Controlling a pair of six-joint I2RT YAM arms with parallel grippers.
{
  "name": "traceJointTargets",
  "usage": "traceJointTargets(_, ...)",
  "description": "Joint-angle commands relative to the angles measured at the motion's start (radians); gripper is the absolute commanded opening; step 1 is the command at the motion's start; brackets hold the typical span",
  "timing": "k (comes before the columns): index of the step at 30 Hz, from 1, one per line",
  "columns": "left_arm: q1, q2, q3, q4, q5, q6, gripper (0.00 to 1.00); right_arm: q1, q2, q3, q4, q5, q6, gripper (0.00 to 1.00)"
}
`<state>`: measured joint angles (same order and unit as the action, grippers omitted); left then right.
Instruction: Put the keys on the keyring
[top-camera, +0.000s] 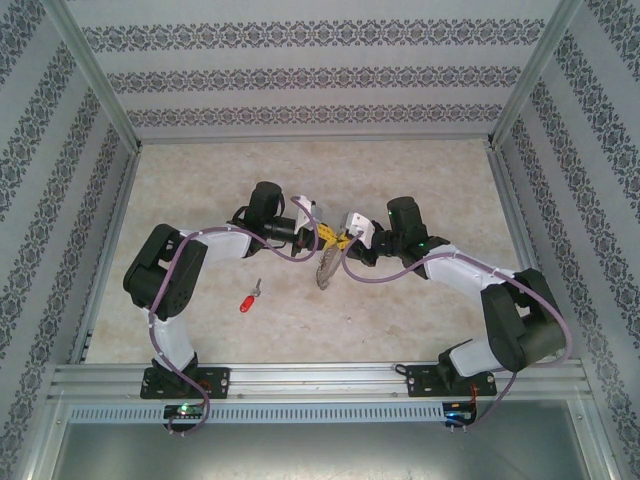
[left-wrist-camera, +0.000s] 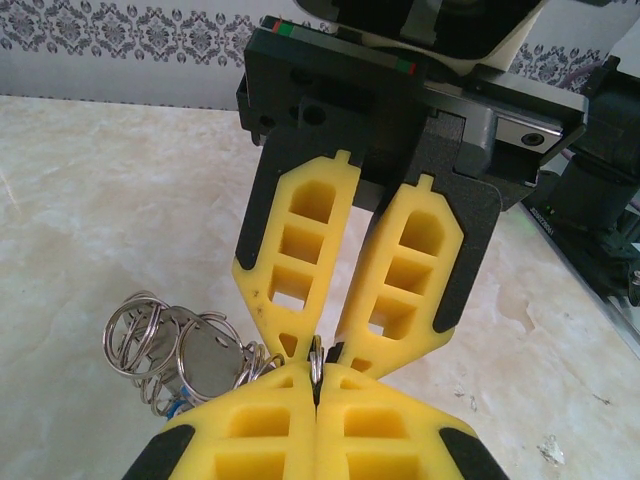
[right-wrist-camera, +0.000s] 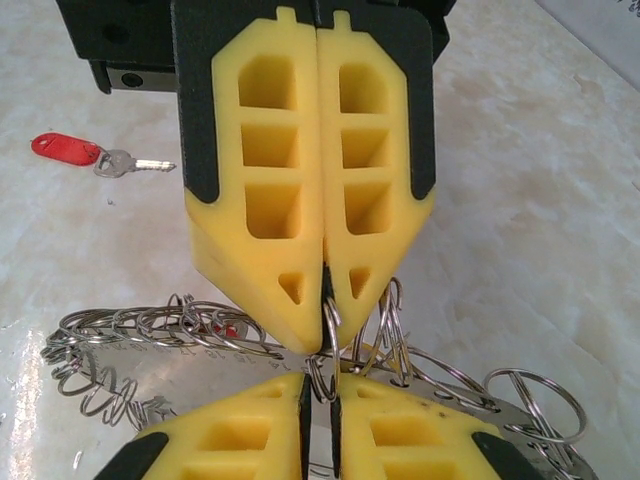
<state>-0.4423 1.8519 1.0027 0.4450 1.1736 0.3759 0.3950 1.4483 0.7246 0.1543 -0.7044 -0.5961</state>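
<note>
Table (top-camera: 420, 310): pale marbled top under both arms. It is bare beneath the fingertips.
Left gripper (right-wrist-camera: 324, 300): fingers pressed together, their tips pinching one small split ring (right-wrist-camera: 322, 375) of the keyring.
Right gripper (left-wrist-camera: 320, 342): directly opposite, tip to tip with the left. Its fingers are part open around that same split ring with a small gap between them, not pinching it yet.
Keyring (right-wrist-camera: 180, 365): a silvery plate fringed with many wire loops. It is lifted off the table between the two sets of tips, and its bulk hangs beside and below them.
Keyring handling: probably light, but floppy and slick. The loops swing freely, so only the pinched ring is steady. Thin springy wire could slip out from between soft pads, so it is best gripped at one ring, close to the tips.
What it carries: specks of red and blue among the loops may be tags, but they are too small to tell.
Red-tagged key (right-wrist-camera: 66, 148): lies flat on the table, well apart from both grippers, on the left gripper's side and back toward the arm bases.
Key handling: the blade is thin, stiff and slippery. The plastic tag looks like the better place to hold it, leaving the key's hole free for the ring.
</note>
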Motion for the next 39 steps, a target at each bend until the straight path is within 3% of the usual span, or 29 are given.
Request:
traceJointTargets(1,0.009,0.020,-0.003,0.041,0.018,-0.012,0.00,0.006,0.005,0.018,0.064,-0.082,0.022,0.16)
traceJointTargets(5,0.010,0.017,-0.005,0.036,0.018,-0.010,0.00,-0.011,0.002,0.013,0.089,-0.148,0.044,0.20)
traceJointTargets(14,0.009,0.009,0.019,-0.041,0.031,0.031,0.00,-0.031,0.007,0.029,0.076,-0.171,0.058,0.13)
traceJointTargets(27,0.012,0.008,-0.044,0.160,0.000,-0.091,0.00,-0.027,0.024,0.045,0.067,-0.095,0.130,0.14)
traceJointTargets(32,0.030,0.010,-0.096,0.303,-0.015,-0.172,0.00,-0.042,0.048,0.049,0.094,-0.136,0.220,0.14)
traceJointTargets(39,0.031,0.006,-0.130,0.402,-0.013,-0.221,0.00,-0.045,0.078,0.053,0.093,-0.191,0.224,0.17)
